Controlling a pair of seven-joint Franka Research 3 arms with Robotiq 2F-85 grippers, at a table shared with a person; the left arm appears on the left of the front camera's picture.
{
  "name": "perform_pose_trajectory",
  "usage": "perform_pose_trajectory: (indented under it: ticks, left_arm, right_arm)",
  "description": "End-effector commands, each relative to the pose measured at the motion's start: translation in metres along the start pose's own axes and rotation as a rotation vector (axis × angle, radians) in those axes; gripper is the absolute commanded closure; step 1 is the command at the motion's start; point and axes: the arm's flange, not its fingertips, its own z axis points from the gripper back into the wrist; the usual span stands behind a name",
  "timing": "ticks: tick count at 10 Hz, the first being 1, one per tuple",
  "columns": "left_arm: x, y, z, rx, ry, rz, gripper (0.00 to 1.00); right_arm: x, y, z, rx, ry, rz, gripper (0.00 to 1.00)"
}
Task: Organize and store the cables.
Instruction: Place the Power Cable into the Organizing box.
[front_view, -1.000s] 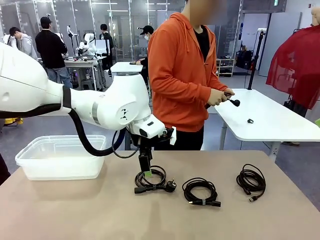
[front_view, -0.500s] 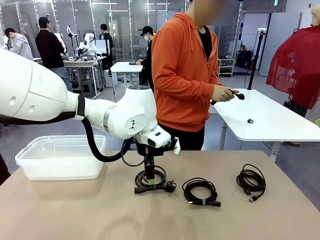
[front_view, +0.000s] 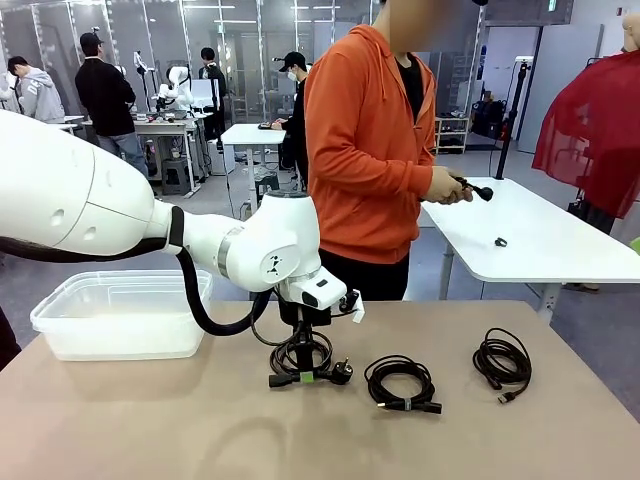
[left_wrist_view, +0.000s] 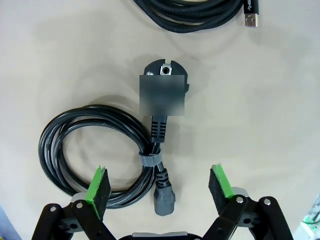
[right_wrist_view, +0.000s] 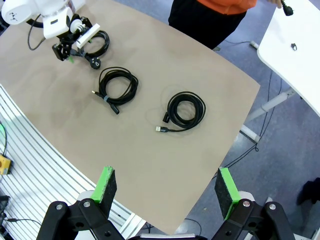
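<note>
Left hand (left_wrist_view: 159, 184) spread over coiled cable (left_wrist_view: 55, 145) (tan table (left_wrist_view: 260, 125), crowded workshop (front_view: 160, 110) beyond).

A clear plastic tub (front_view: 120, 318) on a tan table (front_view: 150, 430)
The tub sits at the left end; a person in an orange hoodie (front_view: 368, 150) stands at the far side, next to a white table (front_view: 560, 250).

The left gripper (left_wrist_view: 160, 184) hangs over the tan worktop (left_wrist_view: 265, 115) with its green pads (left_wrist_view: 100, 184) spread wide. Between them lies the bound stretch of a coiled black power cable (left_wrist_view: 60, 130), cinched by a grey tie (left_wrist_view: 150, 160). Its round plug (left_wrist_view: 167, 70) lies beyond the coil, and a braided cable (left_wrist_view: 195, 12) lies just past that.
</note>
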Motion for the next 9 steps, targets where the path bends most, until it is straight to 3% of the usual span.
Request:
perform_pose_trajectory:
  ticks: [1,6,9]
  left_arm:
    - [0.003,0.001,-0.004,-0.014,0.006,-0.013,0.0]
    - [-0.002,0.007,-0.02,-0.032,0.001,-0.027,0.0]
    - [-0.003,0.011,-0.029,-0.051,-0.02,-0.055,0.08]
  right_arm:
    - [-0.001,-0.001,0.0,0.0,0.002,0.002,0.0]
    - [-0.001,-0.001,0.0,0.0,0.002,0.002,0.0]
    - [-0.001,-0.001,0.0,0.0,0.002,0.002,0.0]
